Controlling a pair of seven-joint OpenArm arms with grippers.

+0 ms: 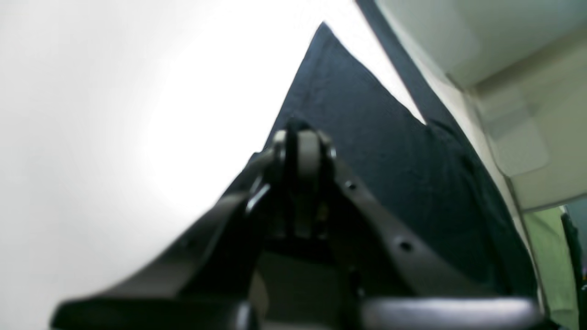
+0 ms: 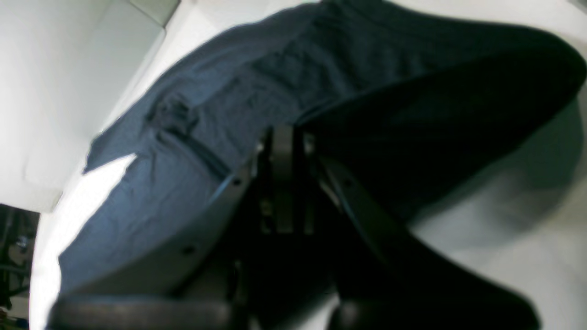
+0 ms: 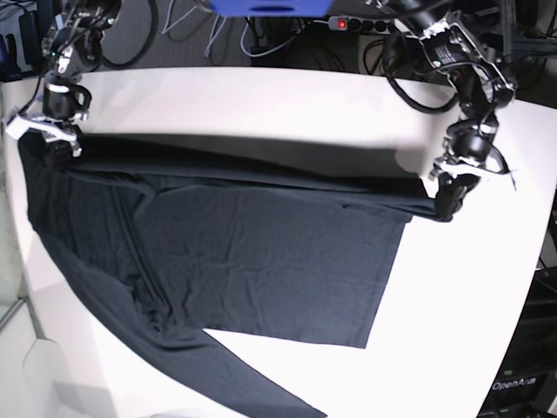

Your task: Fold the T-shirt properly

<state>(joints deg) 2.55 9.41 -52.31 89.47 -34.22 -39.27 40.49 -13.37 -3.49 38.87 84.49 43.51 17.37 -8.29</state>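
Soft black T-shirt (image 3: 252, 252) — thin, creased, partly lifted.

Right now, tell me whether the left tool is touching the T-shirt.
Touching. In the base view the left tool is shut on the T-shirt at its corner, lifting that edge taut; the left wrist view shows fabric at its fingertips.

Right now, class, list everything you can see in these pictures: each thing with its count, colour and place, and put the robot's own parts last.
Large plain black long-sleeved T-shirt: one, black, spread across the table, far edge lifted between both grippers, a sleeve trailing toward the near edge.
Flat white table: one, white, under the shirt.
Cables: several, dark and light, on the floor behind the table.
Power strip: one, dark with a red light, behind the table.
Right gripper: one, black, shut on the shirt's far edge.
Left gripper: one, black, shut on the shirt's far edge.
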